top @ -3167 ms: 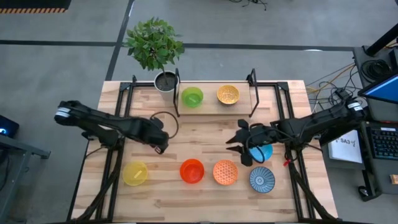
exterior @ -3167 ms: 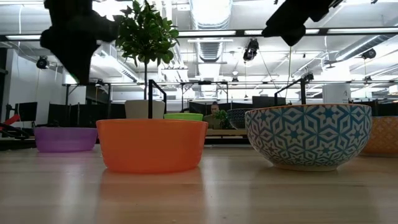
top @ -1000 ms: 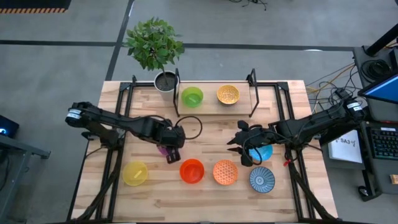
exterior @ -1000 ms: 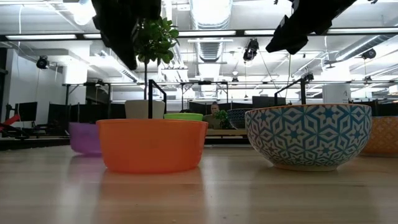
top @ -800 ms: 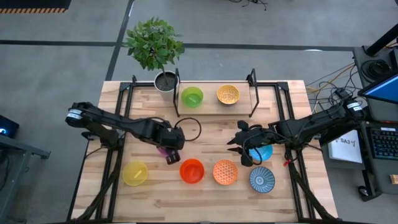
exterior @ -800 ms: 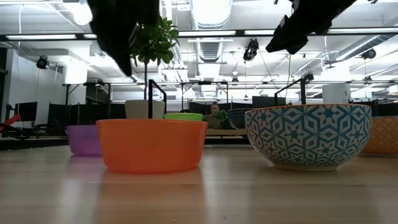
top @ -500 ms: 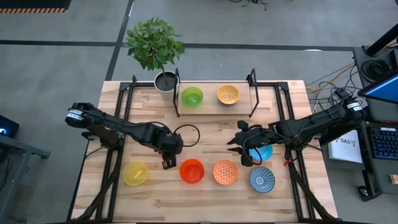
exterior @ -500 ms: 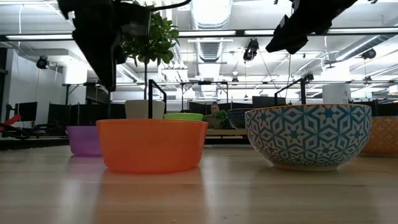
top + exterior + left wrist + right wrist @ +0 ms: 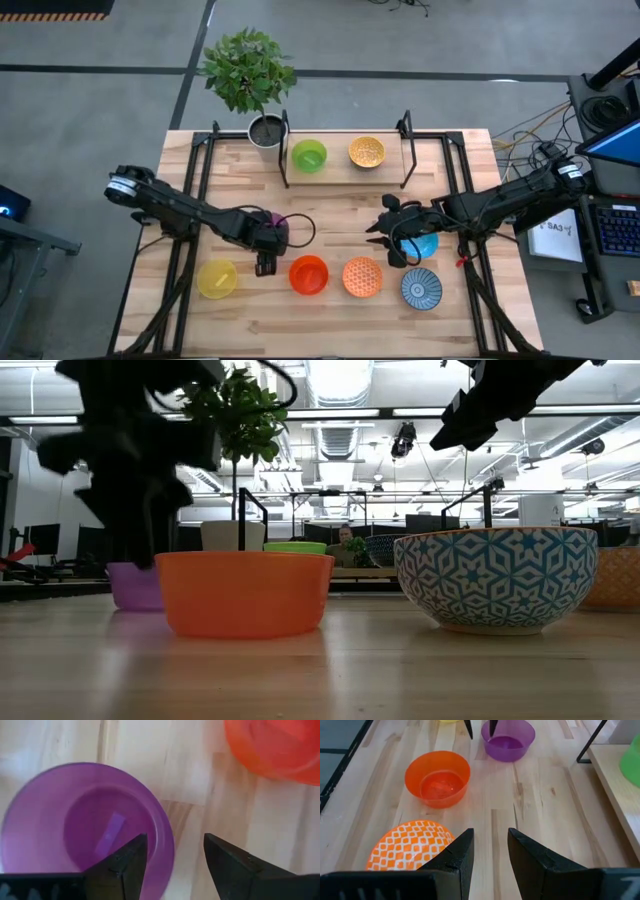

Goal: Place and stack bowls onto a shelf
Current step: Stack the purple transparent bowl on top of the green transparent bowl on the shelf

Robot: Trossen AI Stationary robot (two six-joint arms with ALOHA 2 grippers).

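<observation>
Two bowls already sit on the shelf [image 9: 345, 172] in the high view, a green bowl [image 9: 309, 155] and a yellow patterned bowl [image 9: 367, 152]. On the tabletop [image 9: 330, 325] stand a plain yellow bowl [image 9: 217, 279], a red-orange bowl [image 9: 309, 274], a dotted orange bowl [image 9: 362, 277] and a blue-and-white bowl [image 9: 421, 288]. The left gripper [image 9: 265, 262] hangs over the table just beside the purple bowl [image 9: 276, 226]. The right gripper [image 9: 386, 240] hovers mid-table, the light blue bowl [image 9: 424, 243] under its arm.

In the low view, the red-orange bowl [image 9: 244, 593] and blue-and-white bowl [image 9: 496, 577] stand nearest, the purple bowl [image 9: 132, 585] behind.

The left wrist view shows the left gripper [image 9: 174, 847] released, fingers spread above the purple bowl's [image 9: 80, 820] rim, gripping nothing.

In the right wrist view, the right gripper [image 9: 490, 840] is parted and empty, above bare wood.
</observation>
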